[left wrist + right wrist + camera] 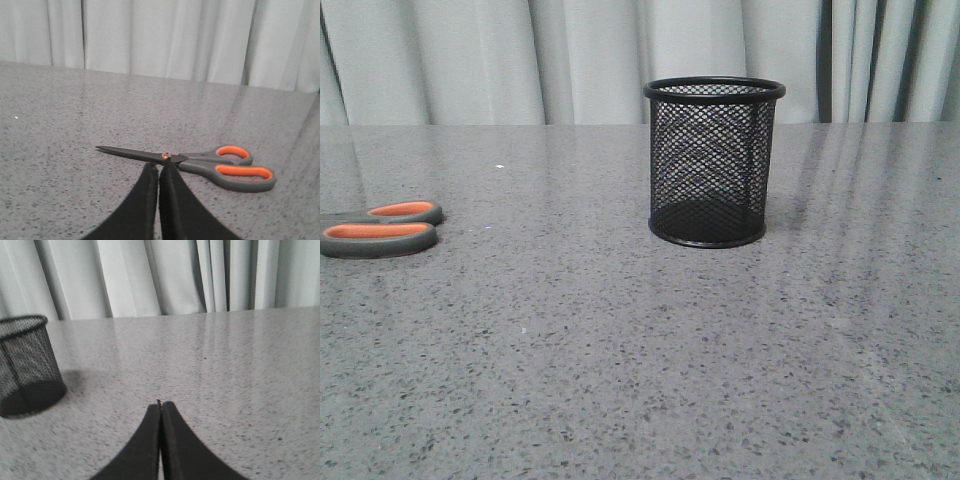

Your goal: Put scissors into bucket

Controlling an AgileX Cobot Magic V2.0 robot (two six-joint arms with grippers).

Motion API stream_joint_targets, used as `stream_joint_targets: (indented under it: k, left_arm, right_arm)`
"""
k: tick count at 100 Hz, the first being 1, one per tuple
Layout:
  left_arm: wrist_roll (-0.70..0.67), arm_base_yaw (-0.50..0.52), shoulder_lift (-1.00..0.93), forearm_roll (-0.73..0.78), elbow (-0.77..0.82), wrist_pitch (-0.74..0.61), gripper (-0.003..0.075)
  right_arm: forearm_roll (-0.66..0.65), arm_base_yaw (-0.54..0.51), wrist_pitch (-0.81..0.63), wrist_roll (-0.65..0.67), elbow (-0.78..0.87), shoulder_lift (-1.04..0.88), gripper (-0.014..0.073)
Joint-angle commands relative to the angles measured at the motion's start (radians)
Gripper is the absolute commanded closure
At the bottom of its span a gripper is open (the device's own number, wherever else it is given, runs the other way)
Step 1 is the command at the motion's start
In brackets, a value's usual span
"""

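The scissors (200, 162) lie flat and closed on the grey speckled desk (620, 350), far out at nine o'clock from the upright mesh bucket (713, 162). The left hand (158, 170) hangs low beside their pivot, fingers pressed together, gripping nothing. The right hand (161, 407) is likewise closed and empty.

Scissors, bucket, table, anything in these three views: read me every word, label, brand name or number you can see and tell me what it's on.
None: no readable text shows in any view.
Scissors: no brand or marking shows on the blades or handles.
Bucket: plain black mesh, no label.
Table: speckled grey surface only, no print.
Curtain: plain, no lettering.
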Motion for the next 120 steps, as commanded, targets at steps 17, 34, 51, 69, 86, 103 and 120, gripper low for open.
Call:
stream_joint_targets:
  k: [17,34,51,69,86,103,120]
  left_arm:
    - [-0.006,0.002,-0.025,-0.251,0.028,-0.128,0.0741]
    - [-0.006,0.002,-0.025,-0.509,0.024,-0.139,0.0741]
    - [-0.006,0.002,-0.024,-0.551,-0.033,-0.1,0.0741]
    - [-0.006,0.002,0.048,-0.436,-0.193,0.091,0.0741]
    - [-0.006,0.002,0.26,-0.209,-0.422,0.386,0.0741]
    - [0.0,0.002,0.447,-0.084,-0.641,0.568,0.0741]
    - [0.006,0.002,0.549,-0.059,-0.729,0.578,0.0741]
  right_arm:
    - [0.274,-0.006,-0.124,-0.004,0.017,-0.026,0.0649]
    - [0.466,-0.006,-0.112,-0.004,0.003,-0.026,0.0648]
    - [0.461,-0.006,-0.038,-0.004,-0.083,-0.009,0.0644]
    - [0.376,-0.006,0.134,-0.004,-0.257,0.122,0.0637]
    - [0.29,-0.006,0.367,-0.004,-0.479,0.381,0.0637]
    - [0.246,-0.006,0.564,-0.006,-0.653,0.608,0.0638]
    - [0.246,-0.006,0.587,-0.025,-0.719,0.717,0.0638]
